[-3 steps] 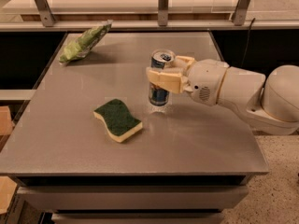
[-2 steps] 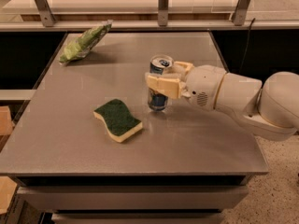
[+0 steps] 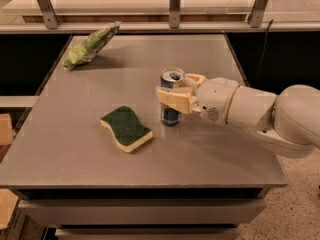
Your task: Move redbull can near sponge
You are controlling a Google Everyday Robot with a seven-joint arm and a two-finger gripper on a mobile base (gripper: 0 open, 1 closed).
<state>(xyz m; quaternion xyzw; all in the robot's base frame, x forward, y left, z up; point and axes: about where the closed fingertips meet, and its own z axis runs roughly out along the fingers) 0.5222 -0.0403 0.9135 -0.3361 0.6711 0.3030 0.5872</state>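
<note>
Near the middle of the grey table [image 3: 60,159] the redbull can [image 3: 171,116] stands upright, its base on the tabletop; the gripper [image 3: 173,87] is closed around its upper half, one cream finger [image 3: 175,100] crossing the front of the can and the other showing behind its rim, so that only the silver top and the blue lower body can be seen; the white arm [image 3: 260,114] reaches in from the right edge of the view. Just to the left of the can, slightly nearer the front edge of the table, lies the sponge [image 3: 126,128], flat, dark green face up over pale yellow foam; a narrow strip of bare table separates the two. Well apart, at the far left corner, lies a green snack bag [image 3: 91,46].
</note>
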